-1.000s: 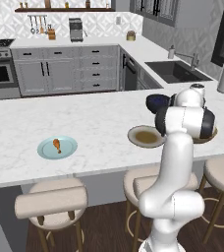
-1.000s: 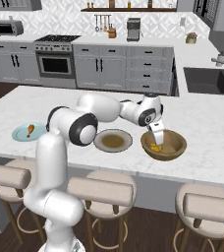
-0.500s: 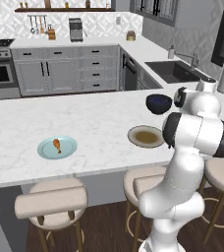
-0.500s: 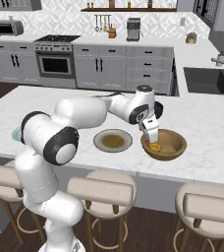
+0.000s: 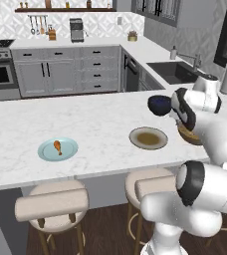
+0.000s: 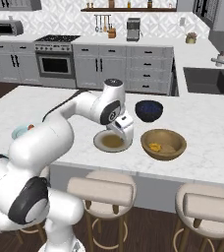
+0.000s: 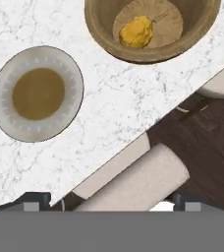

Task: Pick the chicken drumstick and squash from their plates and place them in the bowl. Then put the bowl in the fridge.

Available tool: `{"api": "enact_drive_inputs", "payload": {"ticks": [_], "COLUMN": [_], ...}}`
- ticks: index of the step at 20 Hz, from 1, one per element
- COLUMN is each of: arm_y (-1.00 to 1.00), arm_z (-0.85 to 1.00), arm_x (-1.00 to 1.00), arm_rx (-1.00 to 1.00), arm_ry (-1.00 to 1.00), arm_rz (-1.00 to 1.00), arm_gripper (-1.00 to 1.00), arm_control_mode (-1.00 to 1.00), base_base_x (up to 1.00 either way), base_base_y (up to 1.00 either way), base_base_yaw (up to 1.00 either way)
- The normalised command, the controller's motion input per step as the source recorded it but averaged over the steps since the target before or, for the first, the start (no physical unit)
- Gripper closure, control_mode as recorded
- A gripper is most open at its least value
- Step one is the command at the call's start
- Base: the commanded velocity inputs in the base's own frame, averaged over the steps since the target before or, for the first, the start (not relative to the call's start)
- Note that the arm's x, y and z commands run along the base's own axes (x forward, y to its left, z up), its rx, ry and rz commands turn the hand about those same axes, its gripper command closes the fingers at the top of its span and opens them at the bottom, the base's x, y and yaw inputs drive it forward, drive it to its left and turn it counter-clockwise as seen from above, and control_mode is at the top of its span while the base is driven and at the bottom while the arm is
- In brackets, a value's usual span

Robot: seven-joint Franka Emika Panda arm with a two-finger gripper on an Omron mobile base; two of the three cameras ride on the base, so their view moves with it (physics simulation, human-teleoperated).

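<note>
The squash (image 7: 136, 31) now lies loose in the wooden bowl (image 7: 100, 29), a yellow lump on the bowl's floor; it also shows in the right base view (image 6: 155, 146). A second ago the gripper (image 6: 125, 129) hung right over the bowl; it has since swung away toward the olive-brown plate (image 7: 37, 92), which sits bare just beside the bowl on the tabletop (image 7: 119, 108). Its fingers are spread wide with nothing between them, so the squash has been let go and the first half of the loading looks done. The chicken drumstick (image 5: 57, 146) is still on the light blue plate (image 5: 68, 152), well apart from the bowl at the far left of the island. That is likely the next pick, and it calls for a long reach along the tabletop. A dark blue bowl (image 6: 149, 110) stands just behind the wooden one, and stools (image 6: 101, 191) line the island's near side.
</note>
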Motion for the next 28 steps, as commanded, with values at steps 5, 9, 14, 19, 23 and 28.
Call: {"api": "enact_drive_inputs", "payload": {"ticks": [5,9,14,19,23,28], "arm_y": [1.0,1.0,1.0,0.96,1.0,0.99], "arm_z": [0.43,0.29,0.11,0.0,-0.15,-0.24], "arm_x": [-0.37,-0.13,-0.02,-0.15,-0.18,-0.08], "arm_rx": [0.0,0.0,0.01,0.07,0.06,0.11], "arm_ry": [0.09,0.13,0.13,0.01,-0.05,-0.16], "arm_rz": [0.42,0.4,0.34,0.24,0.15,0.04], "arm_gripper": [-1.0,-1.0,-1.0,-1.0,-1.0,-1.0], "arm_control_mode": [-1.0,-1.0,-1.0,-1.0,-1.0,-1.0], "base_base_x": [0.0,0.0,0.0,0.0,0.0,0.0], "base_base_y": [0.0,0.0,0.0,0.0,0.0,0.0], "base_base_yaw": [0.0,0.0,0.0,0.0,0.0,0.0]}}
